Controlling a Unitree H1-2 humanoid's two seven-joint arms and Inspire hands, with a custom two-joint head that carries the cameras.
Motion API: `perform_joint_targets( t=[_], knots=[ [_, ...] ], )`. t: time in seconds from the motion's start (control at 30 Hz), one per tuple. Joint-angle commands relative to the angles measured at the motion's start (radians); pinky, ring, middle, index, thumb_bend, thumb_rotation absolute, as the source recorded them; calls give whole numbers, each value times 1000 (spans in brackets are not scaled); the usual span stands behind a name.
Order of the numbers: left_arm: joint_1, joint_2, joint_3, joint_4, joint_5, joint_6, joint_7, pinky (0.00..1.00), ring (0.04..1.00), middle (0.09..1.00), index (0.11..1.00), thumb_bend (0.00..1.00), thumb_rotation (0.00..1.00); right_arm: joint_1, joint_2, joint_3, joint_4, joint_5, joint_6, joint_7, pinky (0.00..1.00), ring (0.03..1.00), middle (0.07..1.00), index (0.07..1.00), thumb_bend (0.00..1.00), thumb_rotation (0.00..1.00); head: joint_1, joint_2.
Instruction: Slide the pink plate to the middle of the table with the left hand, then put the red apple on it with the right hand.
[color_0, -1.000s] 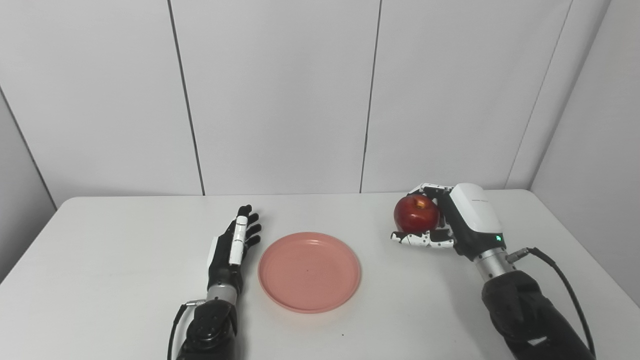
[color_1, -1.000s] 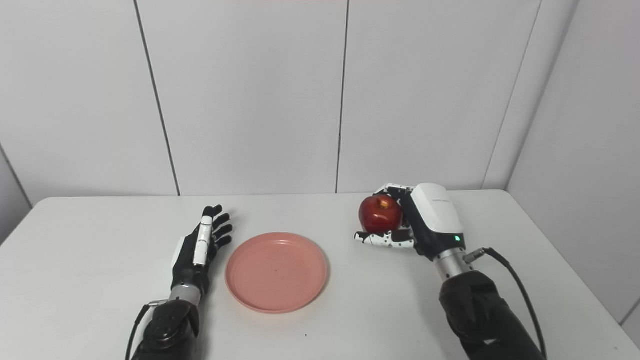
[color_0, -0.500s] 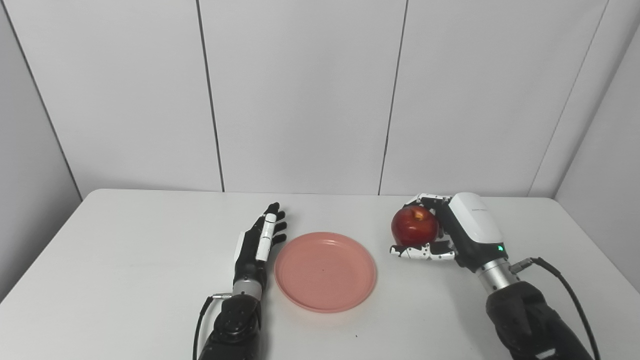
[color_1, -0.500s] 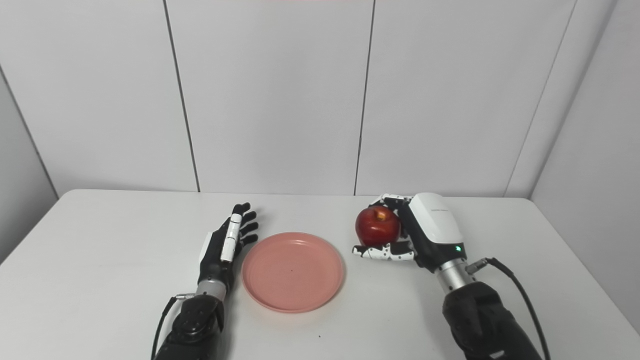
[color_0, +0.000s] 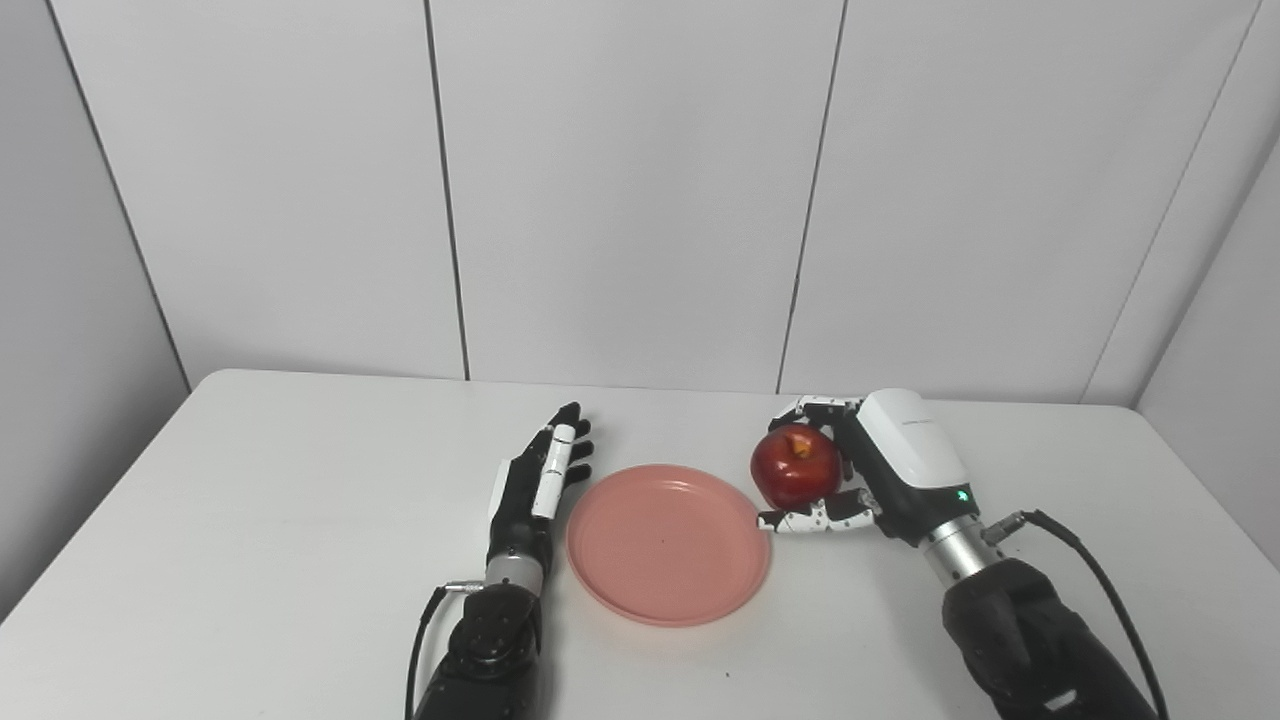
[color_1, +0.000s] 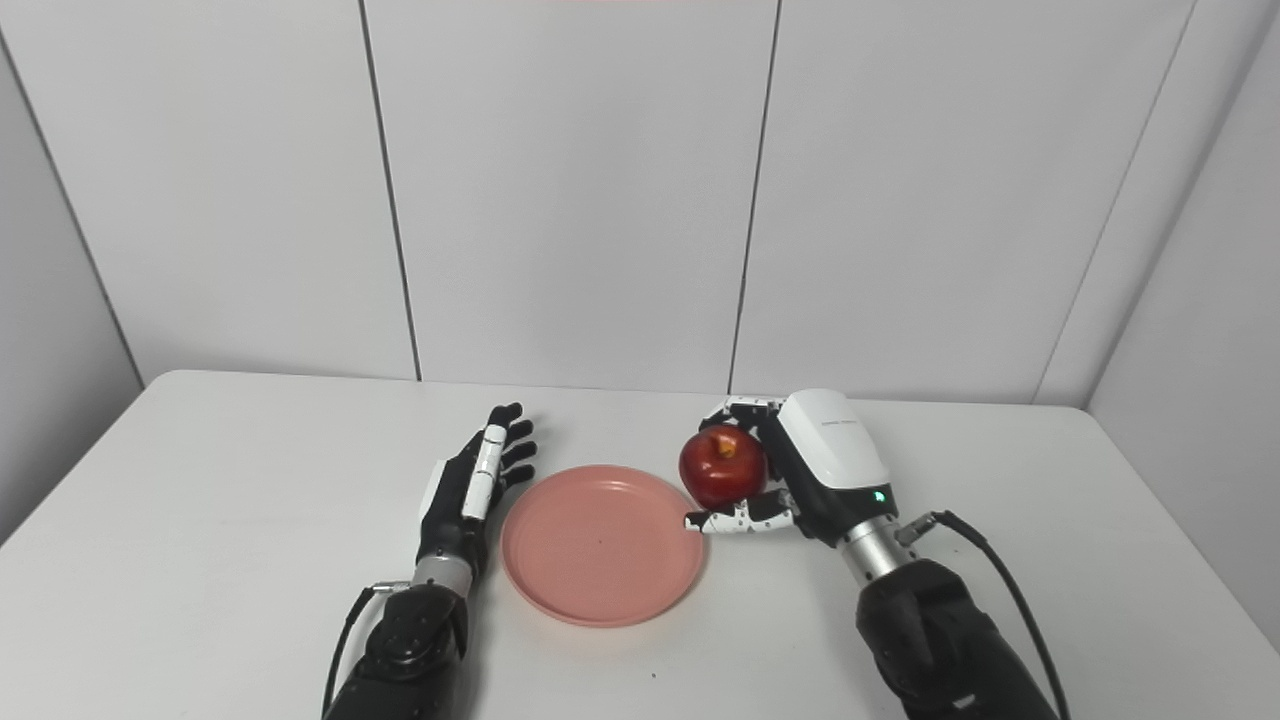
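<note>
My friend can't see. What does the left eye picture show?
The right hand holds a red apple at the right rim of an empty pink plate on a white table. The left hand rests open beside the plate.

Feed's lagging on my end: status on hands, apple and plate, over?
Left hand open beside pink plate. Right hand shut on red apple, at plate's right rim. Plate bare, nothing in the way.
</note>
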Motion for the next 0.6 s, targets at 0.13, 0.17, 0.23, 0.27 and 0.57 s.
perform_joint_targets(
  t=[0.13,0.17,0.23,0.27,0.57],
  knots=[
    [6,-36,-16,90,5,40,5,774,825,847,830,732,953,-84,11,5,13,-8,-53,-27,119,175,265,479,493,154,18,-6],
    [5,-37,-16,91,3,39,7,772,824,845,829,731,950,-88,12,6,18,-9,-54,-27,121,177,268,479,493,154,21,-8],
    [4,-39,-14,89,1,41,9,773,825,843,826,724,944,-94,14,9,27,-16,-57,-30,128,185,277,481,493,154,24,-9],
    [4,-40,-14,90,0,41,9,777,827,844,826,719,943,-96,15,10,29,-18,-57,-30,130,188,280,481,493,154,24,-9],
    [-7,-42,-8,120,-4,27,8,799,843,854,832,707,940,-111,37,13,42,-15,-39,-1,128,187,281,481,492,156,35,-17]
  ],
)
